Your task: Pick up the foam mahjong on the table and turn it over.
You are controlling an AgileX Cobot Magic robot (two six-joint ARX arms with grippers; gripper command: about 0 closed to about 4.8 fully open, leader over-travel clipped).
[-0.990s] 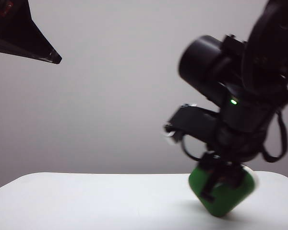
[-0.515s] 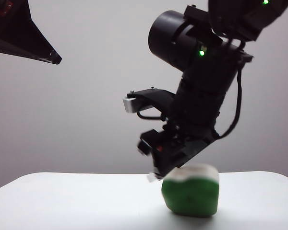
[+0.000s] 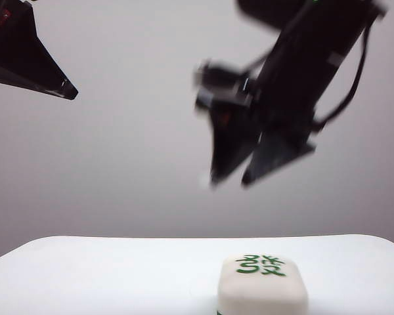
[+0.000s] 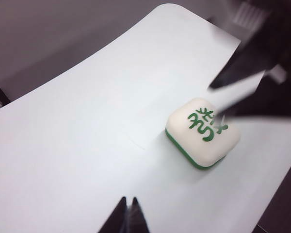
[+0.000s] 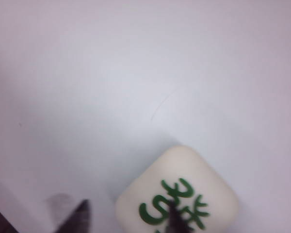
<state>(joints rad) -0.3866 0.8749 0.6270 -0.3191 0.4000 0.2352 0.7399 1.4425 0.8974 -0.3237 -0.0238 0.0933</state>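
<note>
The foam mahjong (image 3: 262, 287) lies flat on the table (image 3: 118, 275) with its white face and green character up. Its green half shows only as a thin band underneath (image 4: 194, 160). My right gripper (image 3: 230, 182) hangs well above it, blurred, open and holding nothing. In the right wrist view the two dark fingertips of the right gripper (image 5: 128, 206) stand apart over the mahjong (image 5: 184, 167). My left gripper (image 4: 128, 200) is shut and empty, high above the table and off to the side of the mahjong (image 4: 203, 133). It shows as a dark wedge (image 3: 69, 92) in the exterior view.
The white table (image 4: 87, 145) has rounded corners and an edge close beyond the block. A plain grey wall stands behind it. The right gripper's blurred fingers (image 4: 233, 80) cross the left wrist view above the block.
The right gripper let go of the block and rose away from it. The block went from tilted, green side showing, to lying flat with its white face up. The left gripper barely moved.
</note>
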